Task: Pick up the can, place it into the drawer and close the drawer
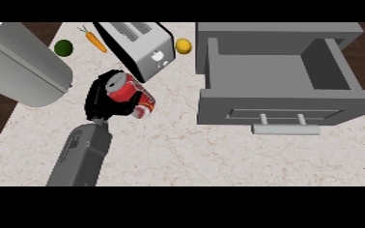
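At the counter's (185, 159) left edge sits a large grey rounded appliance (28, 70). Near the far edge lie a lime (63, 48) and a carrot (95, 40), with a toaster (139, 48) beside them. Just in front of the toaster, the left hand (103, 99) has its fingers curled round a red can (133, 95), which is tilted. A lemon (184, 46) lies between toaster and drawer (274, 72). The drawer stands open at the right, handle (285, 129) toward the near edge.
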Motion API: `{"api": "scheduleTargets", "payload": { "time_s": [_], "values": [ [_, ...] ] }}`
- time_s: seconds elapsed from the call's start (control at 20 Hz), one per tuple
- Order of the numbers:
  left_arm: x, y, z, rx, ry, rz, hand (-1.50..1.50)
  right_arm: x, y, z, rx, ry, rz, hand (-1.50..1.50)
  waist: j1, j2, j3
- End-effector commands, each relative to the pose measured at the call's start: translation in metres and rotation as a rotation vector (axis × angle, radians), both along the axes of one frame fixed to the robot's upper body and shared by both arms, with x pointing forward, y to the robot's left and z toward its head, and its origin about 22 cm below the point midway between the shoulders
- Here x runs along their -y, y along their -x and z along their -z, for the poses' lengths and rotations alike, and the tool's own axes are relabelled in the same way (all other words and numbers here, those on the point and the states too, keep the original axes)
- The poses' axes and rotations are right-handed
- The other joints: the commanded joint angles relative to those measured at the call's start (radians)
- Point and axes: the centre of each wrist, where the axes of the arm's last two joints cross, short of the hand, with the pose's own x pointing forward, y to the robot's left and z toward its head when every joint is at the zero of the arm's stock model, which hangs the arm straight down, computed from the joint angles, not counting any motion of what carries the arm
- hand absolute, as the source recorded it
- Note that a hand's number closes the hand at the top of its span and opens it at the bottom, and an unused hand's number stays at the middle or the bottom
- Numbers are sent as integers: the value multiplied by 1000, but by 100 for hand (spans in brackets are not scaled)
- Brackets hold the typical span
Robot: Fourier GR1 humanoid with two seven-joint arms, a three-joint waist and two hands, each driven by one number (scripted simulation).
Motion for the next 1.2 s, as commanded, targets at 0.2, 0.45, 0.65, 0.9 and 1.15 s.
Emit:
{"api": "scheduleTargets", "payload": {
  "time_s": [0.2,0.45,0.65,0.9,1.15],
  "values": [
    [42,8,-86,41,-34,7,150,-10,-4,-4,8,-25,5,-150,-3,3,-1],
    [58,-18,-125,93,-78,-2,150,-1,-4,-2,19,-36,-3,-150,-17,8,-1],
    [76,-8,-143,66,-96,-11,150,-9,1,-20,8,3,-7,-150,-17,7,-1],
    [106,-32,-179,82,-109,-2,150,-15,-3,-2,26,-12,-17,-150,-25,8,-1],
    [134,-42,-201,99,-110,15,150,-2,-8,-4,10,-42,-13,-150,-25,10,-1]
  ]
}}
